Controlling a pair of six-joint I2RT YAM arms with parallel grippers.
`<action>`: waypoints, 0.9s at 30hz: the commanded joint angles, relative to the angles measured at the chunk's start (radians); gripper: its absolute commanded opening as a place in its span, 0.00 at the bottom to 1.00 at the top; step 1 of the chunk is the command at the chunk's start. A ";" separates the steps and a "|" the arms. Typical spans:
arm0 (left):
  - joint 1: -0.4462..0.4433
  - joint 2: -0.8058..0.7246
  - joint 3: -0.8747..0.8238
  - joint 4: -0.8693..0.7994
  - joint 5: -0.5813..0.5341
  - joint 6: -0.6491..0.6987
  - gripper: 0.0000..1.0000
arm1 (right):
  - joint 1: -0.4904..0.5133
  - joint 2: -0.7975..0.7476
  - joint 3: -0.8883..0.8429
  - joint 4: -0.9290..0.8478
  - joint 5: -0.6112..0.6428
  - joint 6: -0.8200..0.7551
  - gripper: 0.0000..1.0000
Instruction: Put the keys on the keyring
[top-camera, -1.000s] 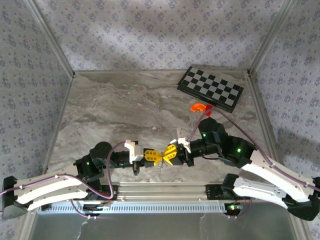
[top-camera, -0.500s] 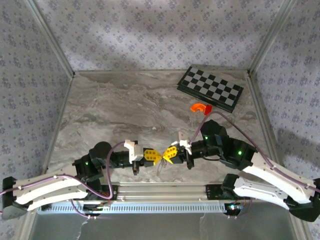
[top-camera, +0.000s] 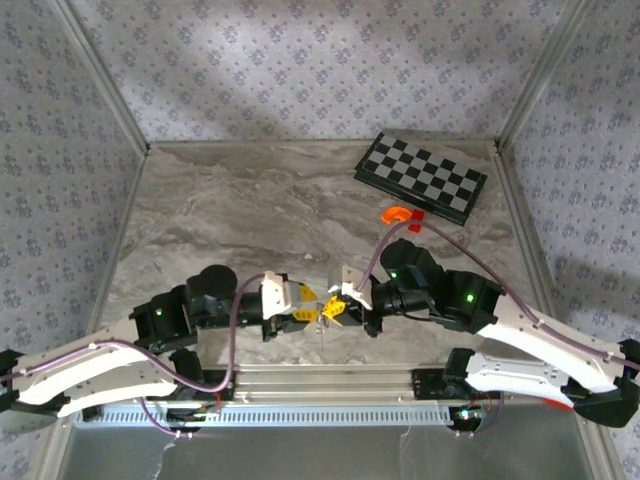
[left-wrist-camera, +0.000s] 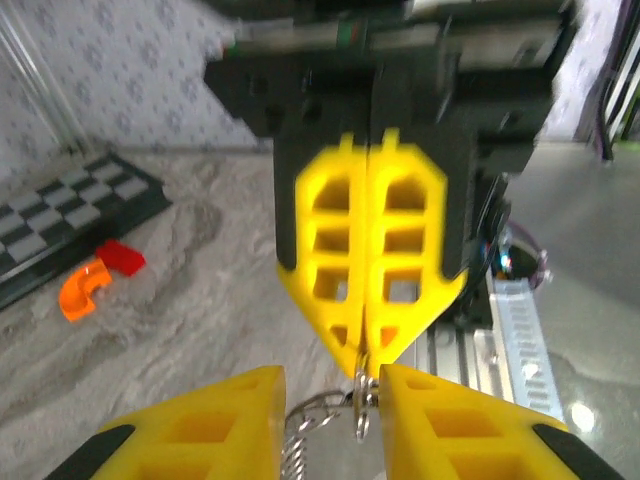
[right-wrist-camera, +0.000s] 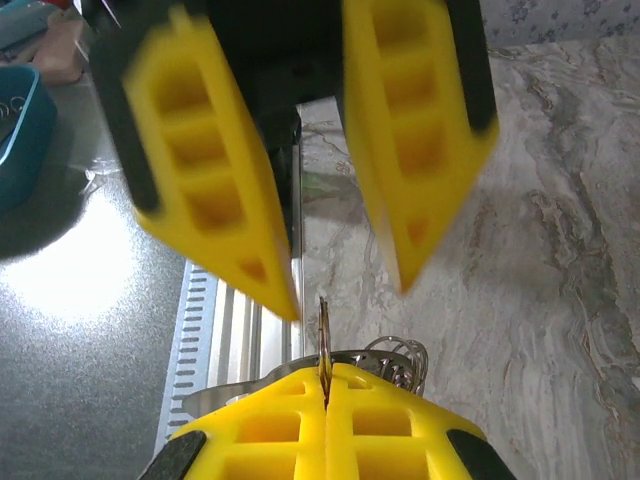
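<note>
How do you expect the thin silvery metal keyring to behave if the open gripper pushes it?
The thin silvery metal keyring, pinched edge-on in the shut right gripper, is probably stiff yet might pivot, since little metal is held. Its attached wire loops look loose, so they likely swing.

Keyring (right-wrist-camera: 322, 335): part of it is hidden between the closed right fingers (right-wrist-camera: 380, 425), and a thin metal edge pokes out past their tips.
Keys (right-wrist-camera: 395, 353): partly hidden behind the right fingertips.
Chain (left-wrist-camera: 292, 450): blurred and cut off by the lower edge, between the left fingers (left-wrist-camera: 200, 430).
Left fingers: smeared by blur in the right wrist view, and cropped at the bottom of their own view.
Keys threaded on keyring: cannot tell.
Top view: both items are too small to make out where the fingertips meet.
</note>
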 joint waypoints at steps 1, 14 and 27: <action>-0.006 0.003 0.029 -0.061 -0.015 0.032 0.30 | 0.010 0.010 0.052 -0.064 0.031 -0.037 0.00; -0.006 0.004 0.007 -0.027 -0.026 0.029 0.24 | 0.025 0.043 0.057 -0.046 0.040 -0.043 0.00; -0.006 0.022 -0.022 -0.006 -0.027 0.020 0.22 | 0.030 0.048 0.057 -0.041 0.042 -0.043 0.00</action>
